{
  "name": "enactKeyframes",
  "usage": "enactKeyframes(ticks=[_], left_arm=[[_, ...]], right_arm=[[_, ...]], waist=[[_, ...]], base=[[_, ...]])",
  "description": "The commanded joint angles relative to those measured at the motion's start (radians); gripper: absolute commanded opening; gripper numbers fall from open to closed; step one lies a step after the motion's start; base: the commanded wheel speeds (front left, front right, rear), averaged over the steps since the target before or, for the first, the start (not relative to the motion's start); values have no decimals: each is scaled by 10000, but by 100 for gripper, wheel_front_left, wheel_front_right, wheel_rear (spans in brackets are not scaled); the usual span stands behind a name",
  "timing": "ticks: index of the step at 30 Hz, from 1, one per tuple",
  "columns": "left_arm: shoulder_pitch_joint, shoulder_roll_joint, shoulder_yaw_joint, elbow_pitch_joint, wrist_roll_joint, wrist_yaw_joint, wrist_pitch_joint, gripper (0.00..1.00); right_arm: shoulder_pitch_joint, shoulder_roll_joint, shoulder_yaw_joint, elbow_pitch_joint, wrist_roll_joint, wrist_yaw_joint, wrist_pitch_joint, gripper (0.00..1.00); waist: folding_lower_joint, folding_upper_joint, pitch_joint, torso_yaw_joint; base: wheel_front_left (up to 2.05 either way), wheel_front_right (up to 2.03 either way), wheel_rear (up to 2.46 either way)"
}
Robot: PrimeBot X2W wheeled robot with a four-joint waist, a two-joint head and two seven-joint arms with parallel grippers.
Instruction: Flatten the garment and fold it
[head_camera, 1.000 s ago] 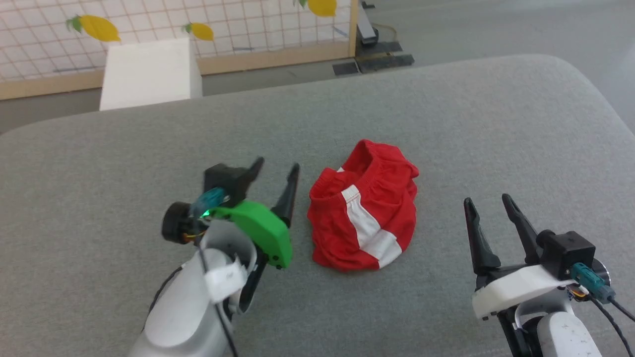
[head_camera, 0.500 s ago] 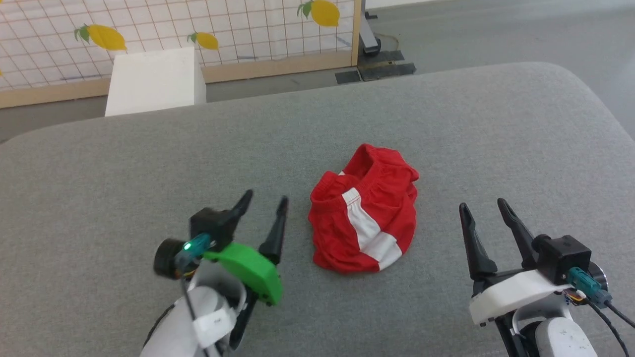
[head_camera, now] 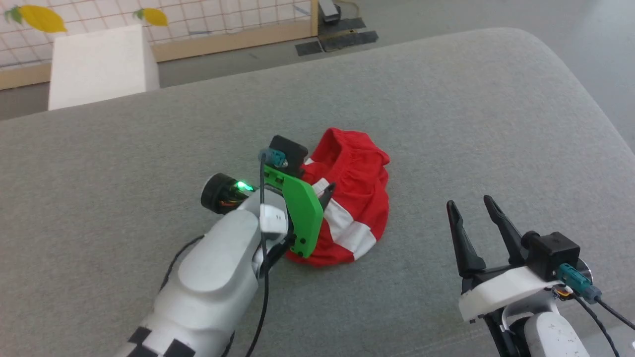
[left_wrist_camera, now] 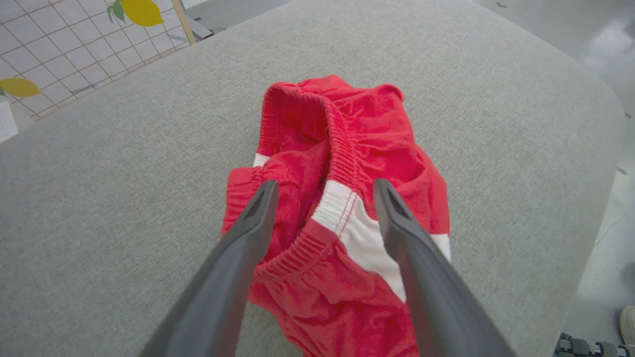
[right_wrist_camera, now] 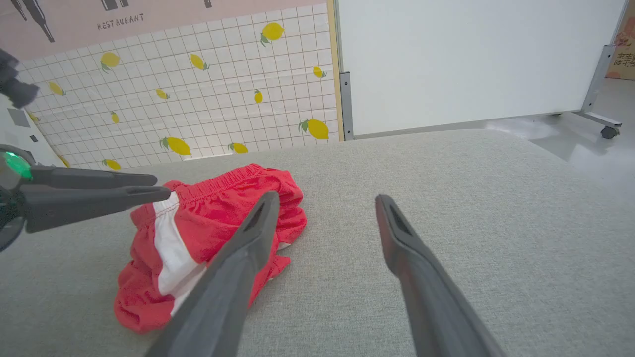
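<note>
- Left gripper (left_wrist_camera: 325, 186), green housing, dark fingers: spread apart over the gathered waistband; contact cannot be told.
- Small bright red fabric shorts (head_camera: 364, 198), white side stripe: crumpled heap on the grey upholstered surface (head_camera: 446, 99), between both grippers.
- Right gripper (head_camera: 469, 201), white housing: fingers apart, empty, well clear of the shorts.

We see the garment (head_camera: 358, 198) bunched in a red heap near the middle of the bench (head_camera: 446, 99), a white stripe showing. Our left gripper (head_camera: 326, 193) is over its left edge (the green housing hides most of the fingers). Our right gripper (head_camera: 469, 208), fingers spread, hovers toward the bench's near right corner, well apart from the garment.
</note>
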Motion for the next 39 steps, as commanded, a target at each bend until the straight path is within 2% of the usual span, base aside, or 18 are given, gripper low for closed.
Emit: enactKeyframes(ticks=[1,6,7,8,9,12,15,16,17,20,23,26,29,33,39], left_arm=[[-310,-14,-24,210,-106,-22,298,100],[-754,36,-249,748,-193,20,1792,100],[-800,56,-301,802,-218,5,2060,69],[-857,80,-374,816,-231,-22,2313,16],[-889,87,-415,805,-260,-47,2455,0],[-970,33,-575,548,-369,-162,2567,0],[-1040,-146,-648,76,-495,-241,2037,0],[-1082,-233,-659,-135,-560,-265,1723,0],[-1300,-442,-681,-686,-664,-302,733,0],[-1604,-597,-572,-1188,-852,-277,-472,0],[-1786,-645,-453,-1416,-1012,0,-1290,0],[-1655,-640,-267,-1405,-1104,513,-1600,0],[-1252,-160,115,-1445,-1101,1097,-1682,0],[-108,997,754,-1836,-1268,1874,-1489,0],[2629,2744,1677,-2862,-1841,2940,-954,0]], right_arm=[[-175,9,27,65,66,-15,-112,100],[-246,9,-16,262,95,-15,-262,100],[-256,9,-24,299,92,-15,-278,100],[-269,9,-28,341,91,-15,-296,100],[-281,9,-28,372,94,-15,-309,100],[-330,9,-14,447,126,-15,-360,100],[-368,9,1,492,112,-15,-387,100],[-377,9,12,503,99,-15,-394,100],[-397,9,5,505,60,-15,-391,100],[-389,9,6,500,28,-15,-368,100],[-356,9,16,480,-3,-15,-336,100],[-309,9,-19,441,-22,-15,-309,100],[-274,9,12,388,-23,-15,-276,100],[-253,9,30,287,4,-15,-249,100],[-194,9,6,229,-51,-15,-212,100]], waist=[[1,0,242,-317],[1,0,306,-398],[1,0,305,-391],[1,0,303,-378],[1,0,297,-360],[1,0,260,-225],[1,0,202,-60],[1,0,170,4],[1,0,100,171],[1,0,28,368],[1,0,-44,557],[1,0,-120,805],[1,0,-142,1011],[1,0,-113,1275],[1,0,-37,1709]], base=[[0,0,0],[0,0,0],[0,0,0],[0,0,0],[0,0,0],[0,0,0],[0,0,0],[0,0,0],[0,0,0],[0,0,0],[0,0,0],[0,0,0],[0,0,0],[0,0,0],[0,0,0]])
